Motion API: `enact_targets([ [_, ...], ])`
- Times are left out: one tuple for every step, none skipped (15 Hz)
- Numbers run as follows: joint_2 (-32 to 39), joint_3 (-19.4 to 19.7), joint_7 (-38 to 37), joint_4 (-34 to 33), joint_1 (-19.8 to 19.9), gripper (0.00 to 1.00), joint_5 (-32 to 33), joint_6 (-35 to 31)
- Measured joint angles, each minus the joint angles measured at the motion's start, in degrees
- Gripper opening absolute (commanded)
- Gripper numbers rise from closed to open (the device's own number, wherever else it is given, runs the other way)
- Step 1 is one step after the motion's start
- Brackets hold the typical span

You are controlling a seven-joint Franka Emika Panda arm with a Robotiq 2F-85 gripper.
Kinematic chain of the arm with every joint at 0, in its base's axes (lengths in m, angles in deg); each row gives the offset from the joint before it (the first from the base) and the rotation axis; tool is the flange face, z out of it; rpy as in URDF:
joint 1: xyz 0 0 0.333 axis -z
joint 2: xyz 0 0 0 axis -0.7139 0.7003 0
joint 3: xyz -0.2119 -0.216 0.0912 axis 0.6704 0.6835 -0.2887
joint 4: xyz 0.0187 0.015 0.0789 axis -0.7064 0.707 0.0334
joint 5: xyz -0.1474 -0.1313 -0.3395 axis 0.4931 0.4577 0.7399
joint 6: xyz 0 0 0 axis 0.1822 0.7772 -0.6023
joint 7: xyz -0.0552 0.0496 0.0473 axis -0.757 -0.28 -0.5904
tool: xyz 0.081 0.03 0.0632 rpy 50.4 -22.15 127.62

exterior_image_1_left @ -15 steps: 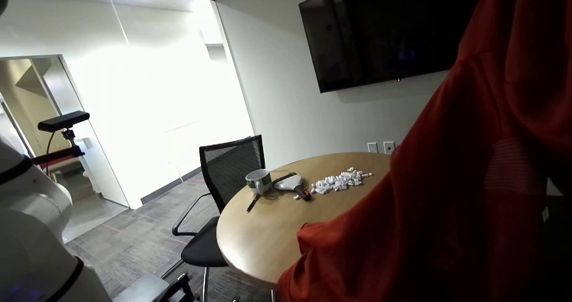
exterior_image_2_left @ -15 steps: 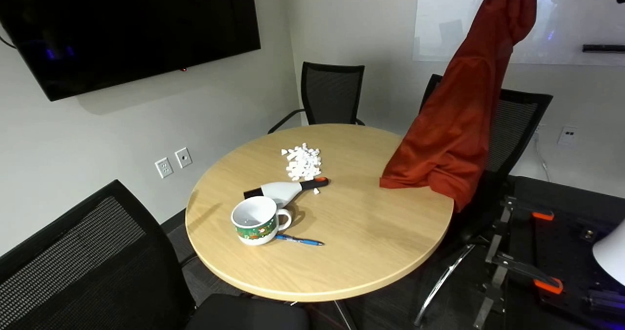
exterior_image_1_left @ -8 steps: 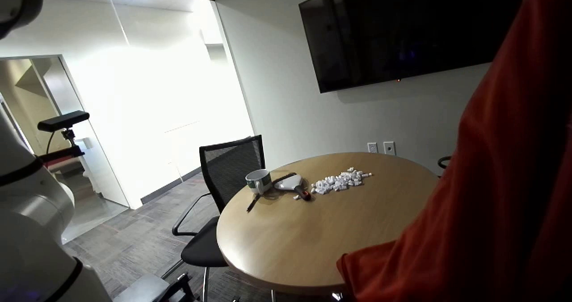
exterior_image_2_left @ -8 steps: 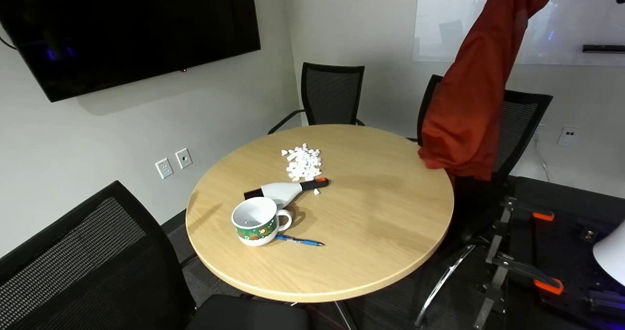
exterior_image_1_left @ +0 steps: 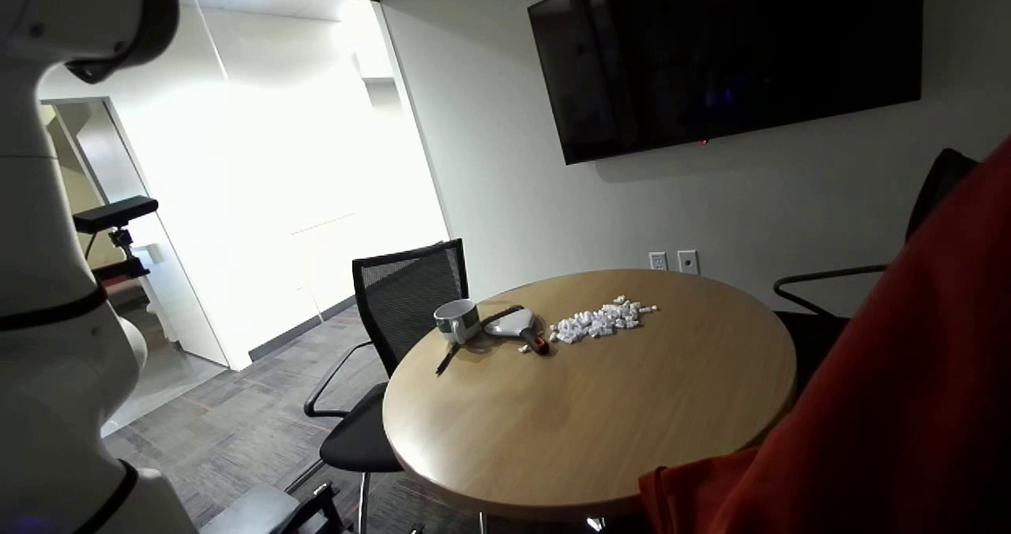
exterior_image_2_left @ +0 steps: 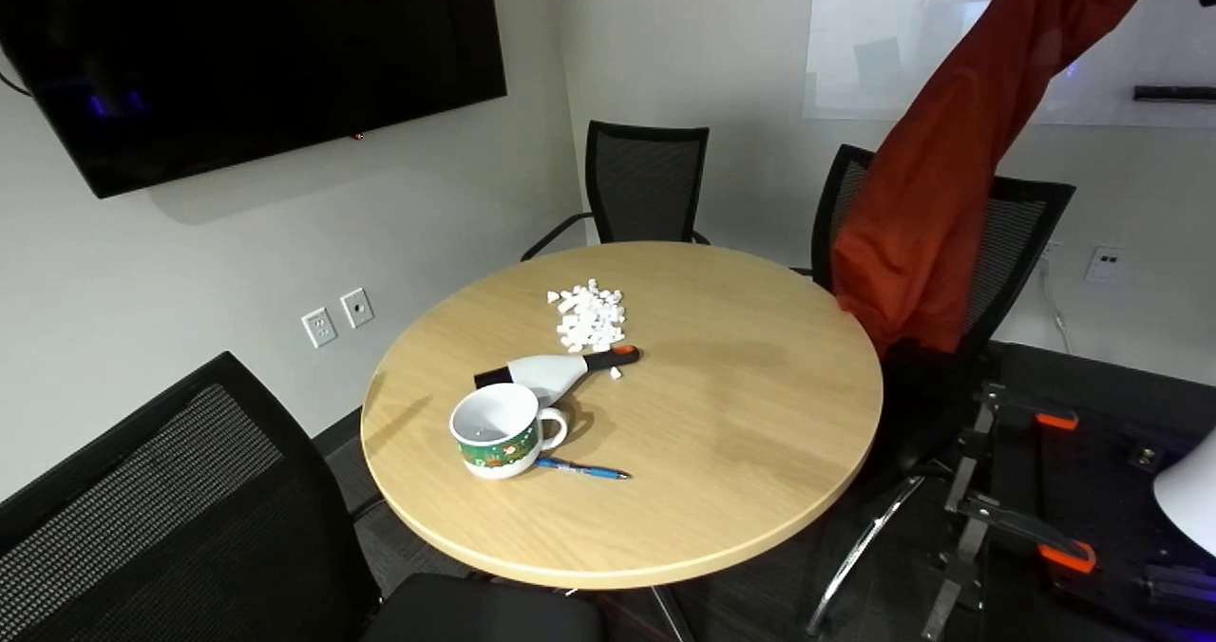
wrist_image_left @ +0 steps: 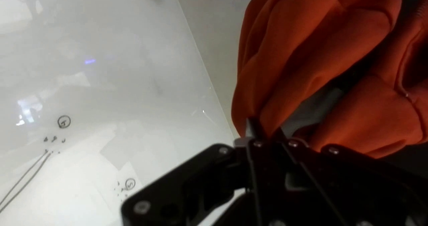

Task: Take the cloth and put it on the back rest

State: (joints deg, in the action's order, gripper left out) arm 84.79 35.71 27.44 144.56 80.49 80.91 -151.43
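Wrist view: red cloth (wrist_image_left: 312, 69) tight between the tips of the pincer (wrist_image_left: 266, 131), loose folds just beyond.

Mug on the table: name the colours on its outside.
The mug is white with a patterned green band, clearest in an exterior view.

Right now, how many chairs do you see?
3, all in an exterior view: near chair at lower left, far chair beyond the table, third chair at right, partly behind the cloth. Others may be hidden or out of frame.

Blk TV (exterior_image_1_left: 731, 56) on wall (exterior_image_1_left: 482, 147), rnd wood tbl (exterior_image_2_left: 708, 414), gry carpet (exterior_image_1_left: 229, 431), whiteboard (wrist_image_left: 133, 72)
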Motion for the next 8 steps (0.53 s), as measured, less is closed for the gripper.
enact_targets([
  [1.5,0.0,-0.2,-0.5,1.1,0.02,0.0,0.4],
  [3.2,-0.2,-0.5,-0.8,2.3,0.02,0.0,0.4],
  [4.8,-0.5,-1.2,-1.0,3.5,0.02,0.0,0.4],
  [6.3,-1.0,-1.8,-1.1,4.7,0.02,0.0,0.4],
  [7.8,-1.6,-2.6,-1.4,5.8,0.02,0.0,0.4],
  [9.2,-2.2,-3.4,-1.5,7.0,0.02,0.0,0.4],
  [10.5,-3.0,-4.0,-1.8,8.1,0.32,0.0,0.5],
  [11.7,-3.9,-4.7,-2.1,9.2,0.32,0.0,0.8],
])
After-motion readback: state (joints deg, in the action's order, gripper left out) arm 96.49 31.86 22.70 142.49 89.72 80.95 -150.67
